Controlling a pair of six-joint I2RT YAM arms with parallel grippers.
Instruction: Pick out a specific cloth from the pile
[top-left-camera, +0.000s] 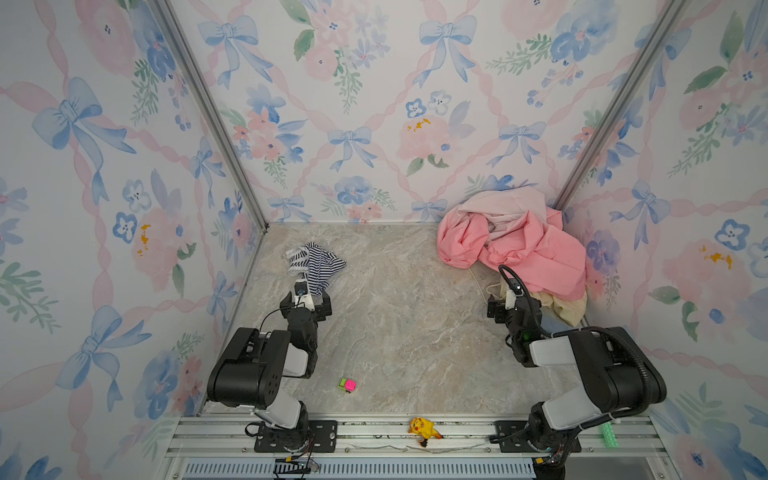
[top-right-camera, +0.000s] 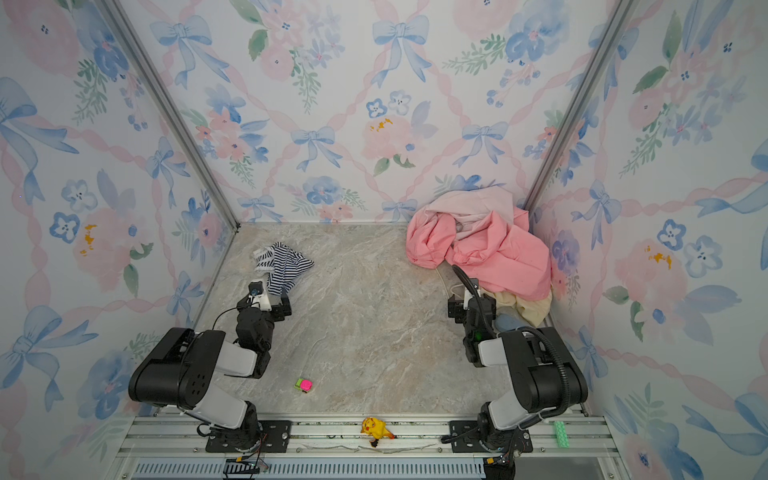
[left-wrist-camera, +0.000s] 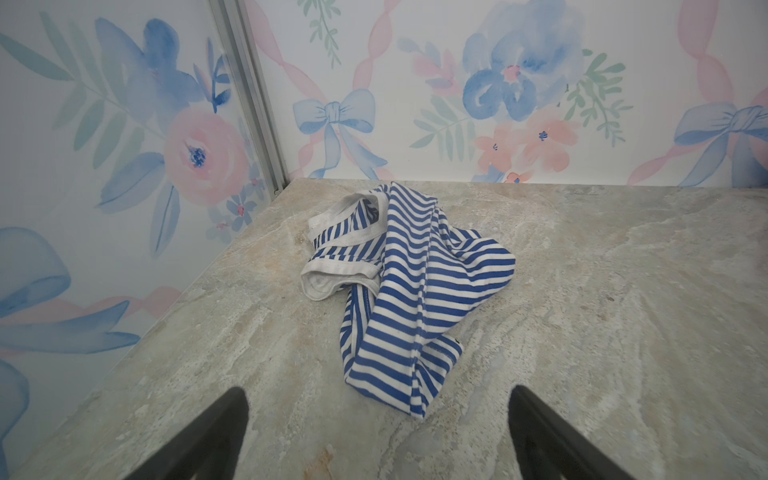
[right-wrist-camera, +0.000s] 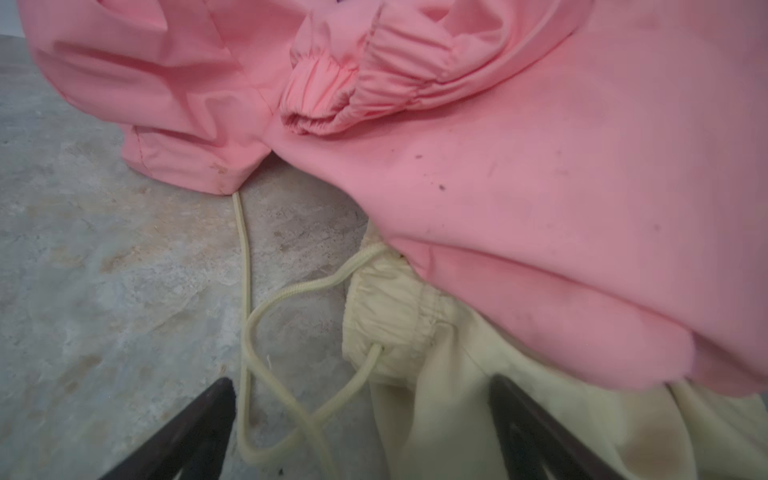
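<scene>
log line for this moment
left gripper: open, empty, by striped cloth | right gripper: open, empty, by pile | striped cloth: on table, apart from pile | pile: back right corner

1 striped cloth (top-left-camera: 316, 266), 1 cloth pile (top-left-camera: 540, 253), 2 robot arms (top-left-camera: 249, 365) (top-left-camera: 615, 365), 1 pink-green cube (top-left-camera: 347, 384), 1 yellow figurine (top-left-camera: 423, 428)

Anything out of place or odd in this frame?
Yes. A pink-and-green toy cube sits alone on the table near the front, and a yellow toy figure lies on the metal rail at the front edge. Neither is a cloth.
</scene>
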